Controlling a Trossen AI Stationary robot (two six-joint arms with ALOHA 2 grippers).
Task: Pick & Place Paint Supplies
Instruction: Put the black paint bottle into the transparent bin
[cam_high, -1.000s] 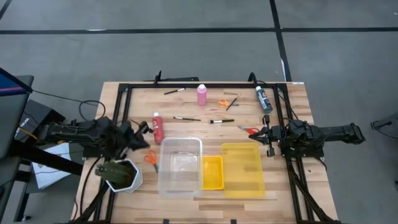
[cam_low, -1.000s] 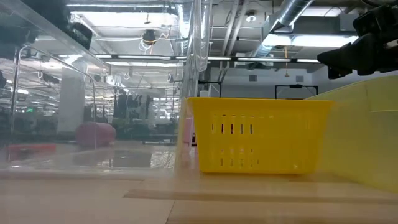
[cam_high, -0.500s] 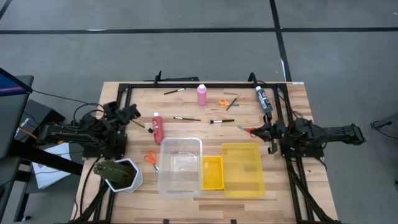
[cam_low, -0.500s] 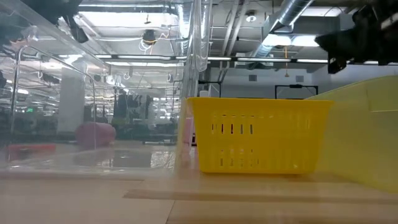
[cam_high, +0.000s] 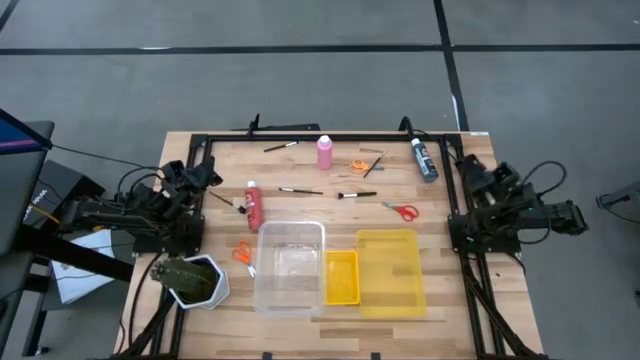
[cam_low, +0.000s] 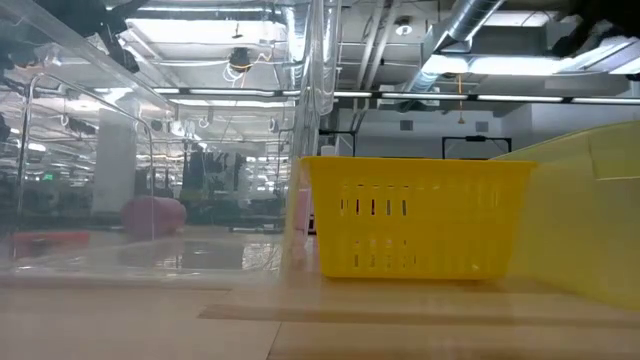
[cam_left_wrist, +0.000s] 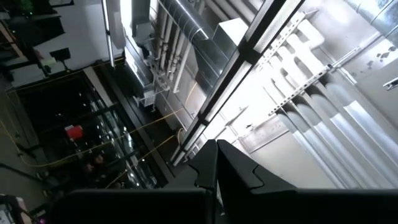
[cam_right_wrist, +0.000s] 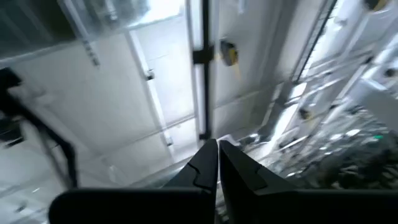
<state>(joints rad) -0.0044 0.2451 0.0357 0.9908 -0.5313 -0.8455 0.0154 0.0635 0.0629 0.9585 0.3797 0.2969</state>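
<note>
The wooden table (cam_high: 470, 150) carried a clear bin (cam_high: 290, 268), two yellow bins (cam_high: 390, 272), a potted plant (cam_high: 190, 280), paint bottles (cam_high: 325, 152), brushes (cam_high: 300, 190), and scissors (cam_high: 402, 210).

pink bottle (cam_high: 325, 152), red bottle (cam_high: 254, 206), yellow bins (cam_high: 391, 272)

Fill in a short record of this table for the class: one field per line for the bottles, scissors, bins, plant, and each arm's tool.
pink bottle: upright, far middle of table
red bottle: lying beside the clear bin's far corner
dark bottle: lying at far right
scissors: orange pair near pink bottle; red pair beyond yellow bin; orange pair left of clear bin
clear bin: nothing visible inside
yellow bin: nothing visible inside
plant: near left corner
left tool: shut, holding nothing
right tool: shut, holding nothing
</note>
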